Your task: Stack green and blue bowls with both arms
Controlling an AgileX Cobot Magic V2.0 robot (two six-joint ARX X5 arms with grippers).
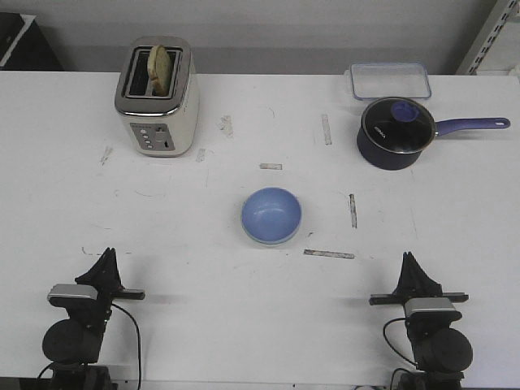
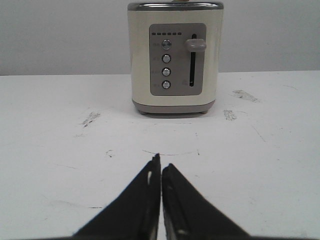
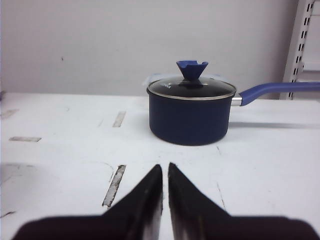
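Observation:
The blue bowl (image 1: 271, 213) sits upright in the middle of the table. A thin pale edge shows along its near rim; I cannot tell whether that is the green bowl under it. No green bowl shows on its own in any view. My left gripper (image 1: 108, 253) is shut and empty at the near left, well short of the bowl. In the left wrist view (image 2: 161, 161) its tips meet over bare table. My right gripper (image 1: 406, 257) is shut and empty at the near right. In the right wrist view (image 3: 165, 166) its tips stand a hair apart.
A cream toaster (image 1: 157, 97) with bread in it stands at the far left and faces the left wrist view (image 2: 174, 57). A dark blue lidded saucepan (image 1: 396, 134) stands at the far right, also in the right wrist view (image 3: 190, 112). A clear lidded box (image 1: 390, 80) lies behind it.

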